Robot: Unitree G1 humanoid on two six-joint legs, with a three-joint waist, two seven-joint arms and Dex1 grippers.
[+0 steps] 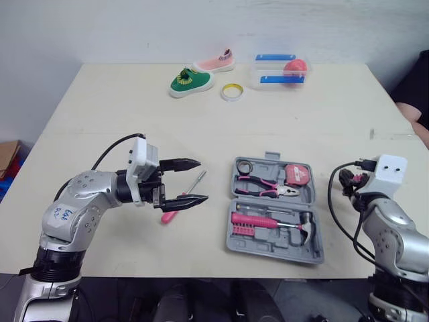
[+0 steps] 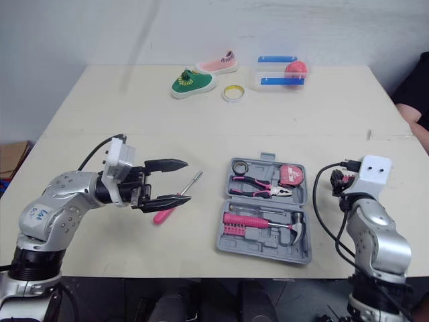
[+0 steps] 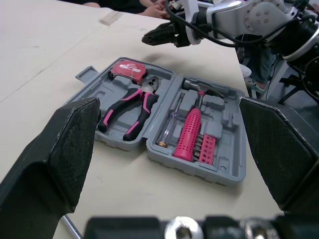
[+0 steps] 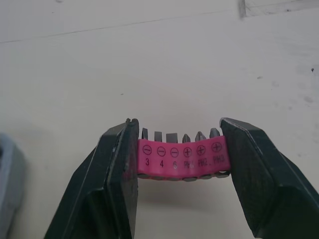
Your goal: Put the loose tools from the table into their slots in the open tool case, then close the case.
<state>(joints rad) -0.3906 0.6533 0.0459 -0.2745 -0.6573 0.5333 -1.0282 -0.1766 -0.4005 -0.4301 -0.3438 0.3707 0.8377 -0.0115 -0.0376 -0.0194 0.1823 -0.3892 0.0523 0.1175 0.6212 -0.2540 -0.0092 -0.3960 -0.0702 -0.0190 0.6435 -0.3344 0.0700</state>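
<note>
The grey tool case (image 1: 236, 243) lies open on the table, holding pink-handled pliers (image 1: 258, 187), a tape measure (image 1: 296, 175), a hammer (image 1: 303, 228) and a thin clear screwdriver (image 1: 253, 221). A loose screwdriver (image 1: 175, 209) with a pink handle lies left of the case. My left gripper (image 1: 201, 180) hovers open just over it, its fingers (image 3: 65, 144) pointing toward the case. My right gripper (image 4: 177, 122) is right of the case, shut on a pink bit holder (image 4: 182, 159) held above the bare table.
At the far edge sit a green shoe (image 1: 191, 82), a pink shoe (image 1: 216, 64), a roll of tape (image 1: 232, 91) and a clear box with blue lids (image 1: 280, 71). A person's arm (image 1: 419, 100) shows at the right edge.
</note>
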